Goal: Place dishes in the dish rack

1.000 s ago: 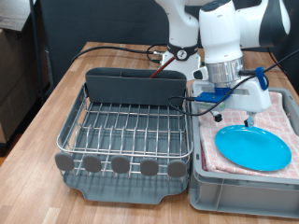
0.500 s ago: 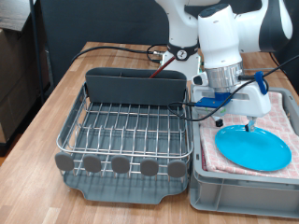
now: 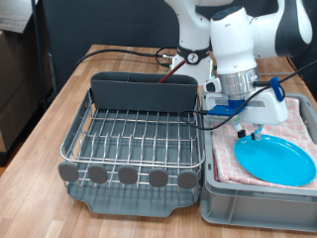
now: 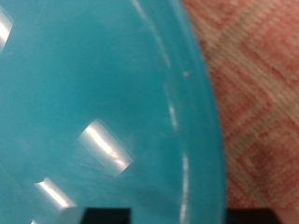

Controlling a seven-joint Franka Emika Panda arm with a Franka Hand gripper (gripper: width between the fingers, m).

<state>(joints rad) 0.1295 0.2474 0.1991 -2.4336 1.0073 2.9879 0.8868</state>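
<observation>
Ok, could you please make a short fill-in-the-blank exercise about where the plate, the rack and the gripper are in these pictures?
1. The round light-blue plate lies on a pink checked ____ inside the grey plastic crate.
2. The silver wire dish rack stands at the exterior view's ____ of that crate.
3. The gripper is directly above the plate's ____.
4. The wire grid of the rack holds ____ dishes.

Missing words: cloth; left; rim; no
</observation>
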